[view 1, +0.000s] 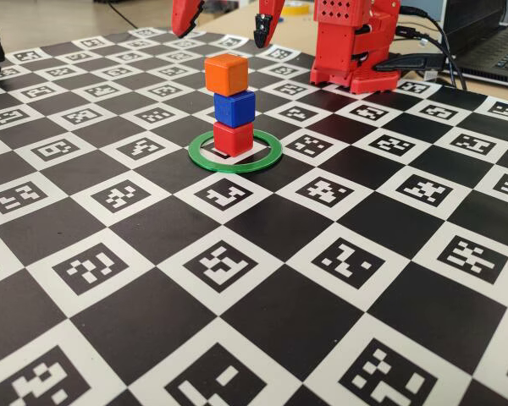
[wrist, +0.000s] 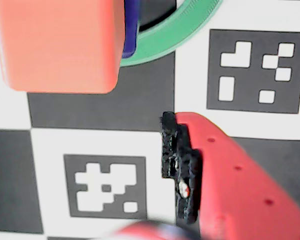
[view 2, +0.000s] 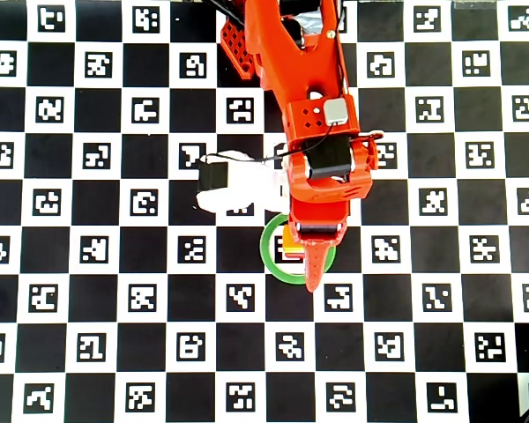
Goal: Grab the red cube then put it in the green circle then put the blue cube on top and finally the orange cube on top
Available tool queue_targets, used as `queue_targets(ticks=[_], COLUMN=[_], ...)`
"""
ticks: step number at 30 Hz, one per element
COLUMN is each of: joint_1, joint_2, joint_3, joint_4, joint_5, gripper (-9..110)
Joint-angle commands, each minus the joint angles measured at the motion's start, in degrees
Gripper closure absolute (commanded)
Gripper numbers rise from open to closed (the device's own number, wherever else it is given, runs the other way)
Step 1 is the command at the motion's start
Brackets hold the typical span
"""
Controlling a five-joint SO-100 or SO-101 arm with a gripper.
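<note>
Stack complete, by the look of it: red cube (view 1: pixel 234 138) inside the green circle (view 1: pixel 234 163), blue cube (view 1: pixel 234 108) on top of it, orange cube (view 1: pixel 227 74) on top of that. Only the retreat left to do well.

Gripper (view 1: pixel 229 24) raised clear above the tower in the fixed view, jaws spread wide, nothing held, one fingertip to either side of the orange cube and well apart from it. Best lifted straight up and away from the circle, no sideways sweep, since three small cubes balanced on one another would topple at a light knock. Worth noting the orange cube twisted a little against the blue cube beneath, and sitting slightly toward the left of it in the fixed view; judged stable but not forgiving.

In the wrist view, orange cube (wrist: pixel 57 45) large and close at upper left, a sliver of blue cube (wrist: pixel 131 27) showing past its right edge, an arc of the green circle (wrist: pixel 182 32) beyond. One red finger (wrist: pixel 230 170) with a black pad at lower right, well apart from the cube.

From overhead, the arm (view 2: pixel 313 150) covering part of the circle (view 2: pixel 269 256); only a patch of orange (view 2: pixel 288 242) visible there.

Cubes matte plastic, edges rounded, orange one a touch larger. Circle a thin flat ring, open in the middle. Board (view 1: pixel 262 288) flat, printed in black and white squares with coded markers.
</note>
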Motion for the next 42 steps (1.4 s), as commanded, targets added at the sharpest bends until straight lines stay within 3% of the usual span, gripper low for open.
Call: queue_targets(ticks=[1,10,14,22,42], joint_1=[0.0,1.9,3.1,6.8,7.5], joint_2=[7.1,11.1,13.9,18.9,29.7], joint_3=[0.3,4.8,7.6,13.4,32.6], joint_4=[0.1,-1.1,-1.9,-4.7,-12.6], joint_5=[-1.1,-7.5,-10.9,-15.6,-46.8], gripper=[55,78,95,106,107])
